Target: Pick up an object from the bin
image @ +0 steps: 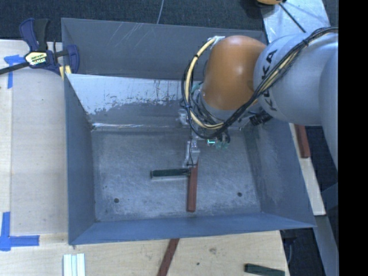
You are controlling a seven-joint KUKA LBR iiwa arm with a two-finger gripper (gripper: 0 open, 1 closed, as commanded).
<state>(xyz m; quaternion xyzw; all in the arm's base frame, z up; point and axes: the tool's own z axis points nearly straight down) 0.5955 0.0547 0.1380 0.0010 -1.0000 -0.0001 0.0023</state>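
In the camera view, the jaws hang low near the middle of the grey bin (77, 171). I cannot tell if they are open or shut, or if they hold anything. Two sticks lie on the floor and meet just under them. The brown stick (191, 195) runs from the jaws toward 6 o'clock. The dark stick (167, 174) runs toward 9 o'clock. Letters on the arm (302, 82) look like KUKA, partly behind cables.
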